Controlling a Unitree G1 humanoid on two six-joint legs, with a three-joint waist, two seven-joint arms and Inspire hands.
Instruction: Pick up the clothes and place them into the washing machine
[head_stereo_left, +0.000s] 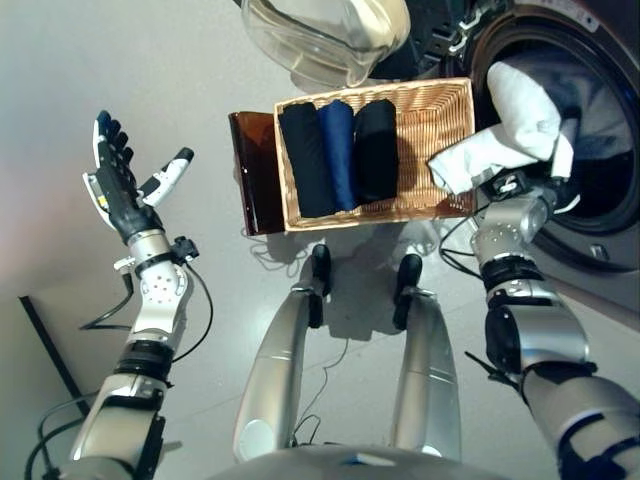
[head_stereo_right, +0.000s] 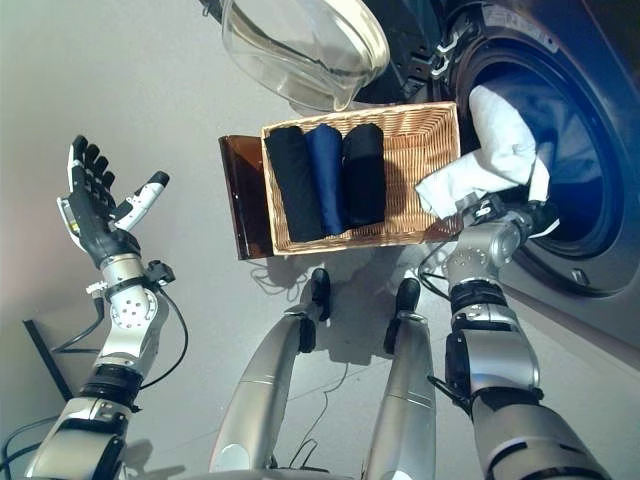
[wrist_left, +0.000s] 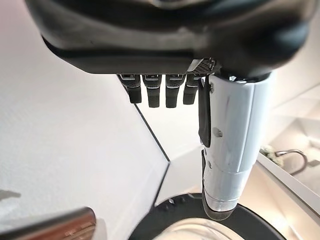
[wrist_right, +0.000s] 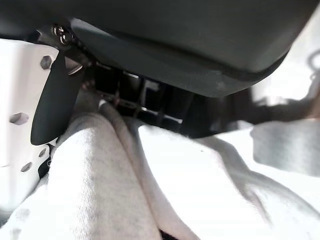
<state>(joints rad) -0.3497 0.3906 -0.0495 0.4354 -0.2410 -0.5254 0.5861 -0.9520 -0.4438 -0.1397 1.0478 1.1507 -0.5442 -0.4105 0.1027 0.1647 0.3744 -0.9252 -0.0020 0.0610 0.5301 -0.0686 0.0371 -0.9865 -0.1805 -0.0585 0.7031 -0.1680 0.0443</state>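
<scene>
We see two robot hands. The left robot hand (head_stereo_left: 118, 190) is up at nine o'clock over the grey floor (head_stereo_left: 60, 80), fingers straight and spread, with nothing in it. The right robot hand (head_stereo_left: 535, 190) is at three o'clock, right at the mouth of the washing machine (head_stereo_left: 600, 130). It is grasping one white cloth (head_stereo_left: 515, 125), which hangs partly into the drum.

Farther away, at twelve o'clock, we see one wicker basket (head_stereo_left: 430, 110) on a raised brown stand. Three rolled clothes (head_stereo_left: 338, 152) lie side by side in it: two black, one blue between them. The brown stand sticks out at the basket's left side. One clear round door (head_stereo_left: 320, 35) is farthest away.

Only the right wrist view shows the fingers (wrist_right: 125, 97) curled into the cloth.
</scene>
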